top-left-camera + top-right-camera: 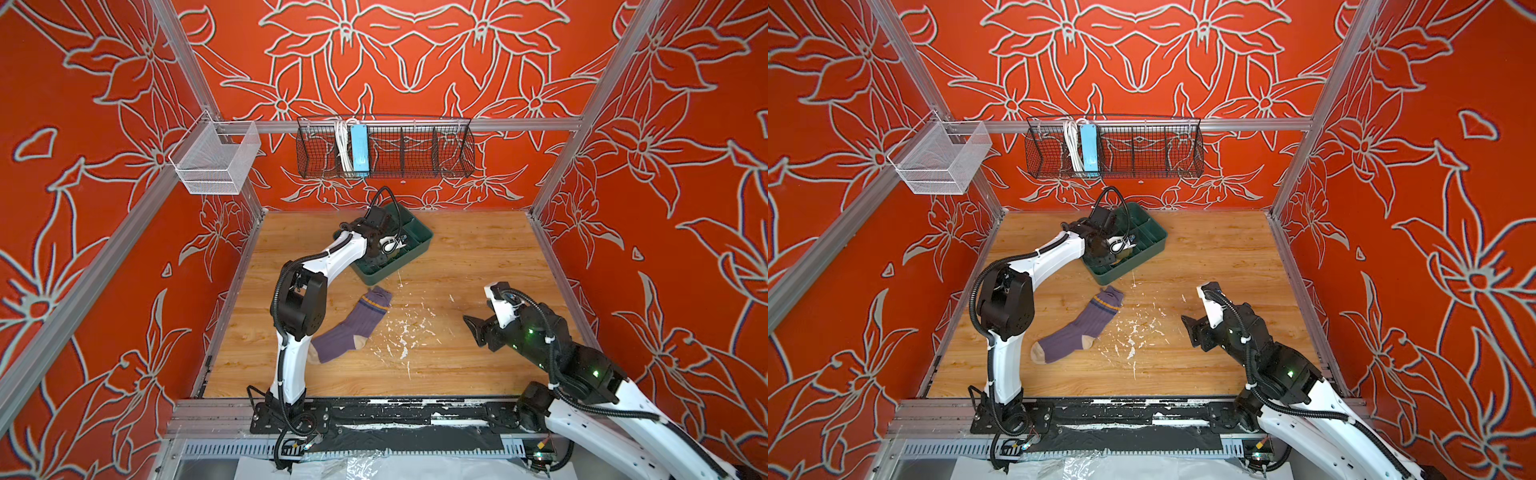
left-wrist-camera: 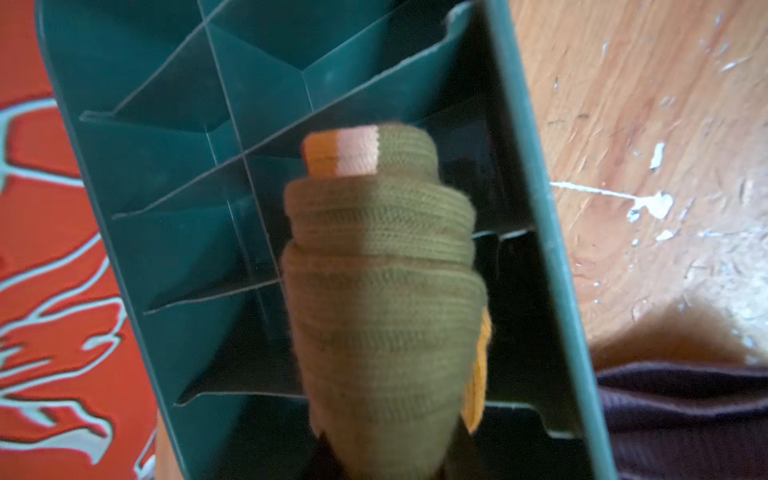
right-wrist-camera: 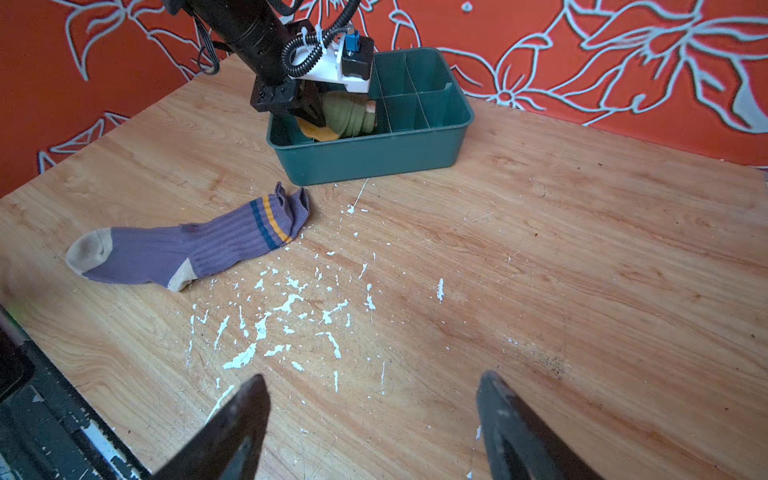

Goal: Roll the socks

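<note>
Green tray near purple sock

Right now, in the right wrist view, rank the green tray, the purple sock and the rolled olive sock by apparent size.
1. green tray
2. purple sock, longer across but thinner
3. rolled olive sock, partly hidden and farther off, so its true size is unsure

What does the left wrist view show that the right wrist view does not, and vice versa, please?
Only the left wrist view shows the rolled olive sock close up, its layered windings and orange-and-cream end. Only the right wrist view shows the left gripper clamped on that roll, the whole purple sock lying flat, and the right gripper open. Both show the roll at the divided green tray, the wooden table and part of the purple sock.
</note>
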